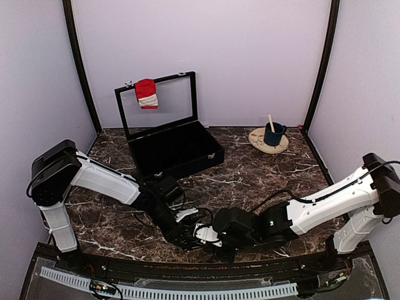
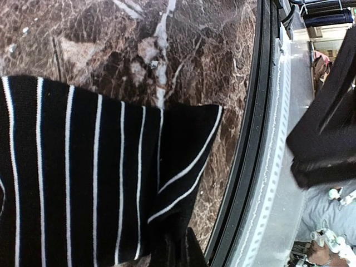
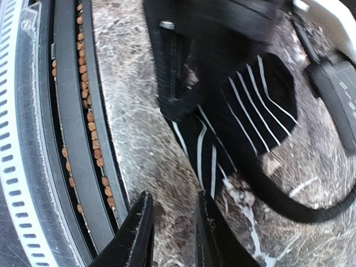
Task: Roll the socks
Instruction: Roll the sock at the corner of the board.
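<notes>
left arm (image 1: 103, 180), right arm (image 1: 325, 209): white shells | black joints (image 1: 53, 175) | black cables (image 1: 284, 192)

No text, label, brand, number or sign can be read in any view. The white patches on the red sock (image 1: 147, 92) are too small to make out as letters.
</notes>
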Tool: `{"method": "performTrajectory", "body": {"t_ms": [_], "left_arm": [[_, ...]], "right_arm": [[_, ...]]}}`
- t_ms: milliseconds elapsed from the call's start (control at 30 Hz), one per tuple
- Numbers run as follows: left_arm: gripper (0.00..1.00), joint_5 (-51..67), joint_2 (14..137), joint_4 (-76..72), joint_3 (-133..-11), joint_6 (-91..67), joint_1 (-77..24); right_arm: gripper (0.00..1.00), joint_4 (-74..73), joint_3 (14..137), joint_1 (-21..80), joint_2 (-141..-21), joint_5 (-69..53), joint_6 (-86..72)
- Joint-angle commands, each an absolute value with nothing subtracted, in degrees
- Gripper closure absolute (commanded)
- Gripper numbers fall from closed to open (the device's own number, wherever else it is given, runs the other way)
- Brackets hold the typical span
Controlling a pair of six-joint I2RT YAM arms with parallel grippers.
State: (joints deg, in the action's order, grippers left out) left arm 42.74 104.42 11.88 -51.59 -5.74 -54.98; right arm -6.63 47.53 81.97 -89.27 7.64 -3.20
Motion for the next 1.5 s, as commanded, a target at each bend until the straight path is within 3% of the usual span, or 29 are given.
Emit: {"method": "performTrajectory", "body": {"t_ms": [0, 367, 667, 1467], "left_arm": [[1.00, 44.93, 106.87, 17.55, -52.97, -3.49, -54.24], [1.00, 47.52, 108.28, 19.90, -54.06, -2.58, -53.27], [1.00, 48.62, 108.36, 20.19, -54.10, -2.64, -52.82], [1.00, 51.61, 109.11, 21.13, -54.46, -2.04, -51.95]], "right_arm": [[0.75, -6.64, 50.83, 83.85, -92.96, 10.47, 0.38], [0.68, -6.77, 54.44, 84.14, -99.06, 13.08, 4.70], [0.68, -6.30, 55.63, 83.68, -101.95, 13.91, 7.56], [0.84, -7.16, 56.89, 80.87, -105.38, 9.48, 14.05]]}}
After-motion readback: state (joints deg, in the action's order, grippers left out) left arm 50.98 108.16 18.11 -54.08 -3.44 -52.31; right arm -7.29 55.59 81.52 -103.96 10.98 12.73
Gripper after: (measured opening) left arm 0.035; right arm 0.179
